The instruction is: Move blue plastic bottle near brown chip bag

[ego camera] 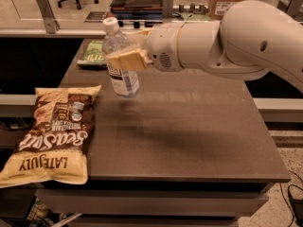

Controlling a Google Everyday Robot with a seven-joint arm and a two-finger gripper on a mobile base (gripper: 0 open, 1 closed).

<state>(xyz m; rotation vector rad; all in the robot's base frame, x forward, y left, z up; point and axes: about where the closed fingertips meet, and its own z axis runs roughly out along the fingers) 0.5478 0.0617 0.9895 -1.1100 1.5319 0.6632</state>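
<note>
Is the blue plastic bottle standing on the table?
No, the gripper holds the blue plastic bottle tilted in the air above the table.

The gripper is holding the bottle just above the table, left of its middle. Open tabletop is lying between the bottle and the chip bag, which is overhanging the left edge. A green snack bag is sitting behind the bottle at the far left corner.

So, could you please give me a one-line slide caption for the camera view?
The gripper holds the tilted blue plastic bottle above the table, apart from the brown chip bag.
</note>
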